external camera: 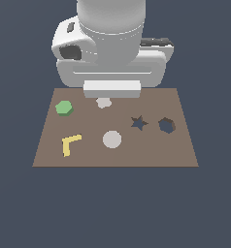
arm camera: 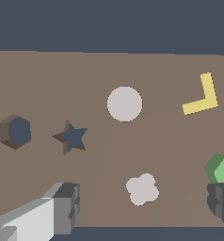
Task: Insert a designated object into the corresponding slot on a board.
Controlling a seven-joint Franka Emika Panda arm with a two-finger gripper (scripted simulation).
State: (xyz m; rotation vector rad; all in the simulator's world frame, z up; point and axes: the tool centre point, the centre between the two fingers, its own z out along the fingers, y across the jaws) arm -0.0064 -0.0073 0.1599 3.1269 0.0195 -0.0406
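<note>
The green hexagonal block (external camera: 64, 107) lies flat on the brown board (external camera: 151, 150) near its far corner on the exterior view's left. The hexagonal slot (external camera: 167, 125) is a dark cutout toward the exterior view's right. My gripper (arm camera: 143, 201) hangs open above the board's far edge, and the arm's white hand (external camera: 111, 89) hides the fingers in the exterior view. In the wrist view one finger (arm camera: 221, 200) stands just beside the green block (arm camera: 222, 168), not touching it. The slot (arm camera: 16, 132) lies far off on the other side. Nothing is held.
Also on the board (arm camera: 170, 141): a star-shaped cutout (external camera: 138, 122) beside the slot, a pale grey disc (external camera: 111, 139), a yellow L-shaped piece (external camera: 70, 143) and a pale clover-shaped piece (arm camera: 142, 189), which lies below the open fingers.
</note>
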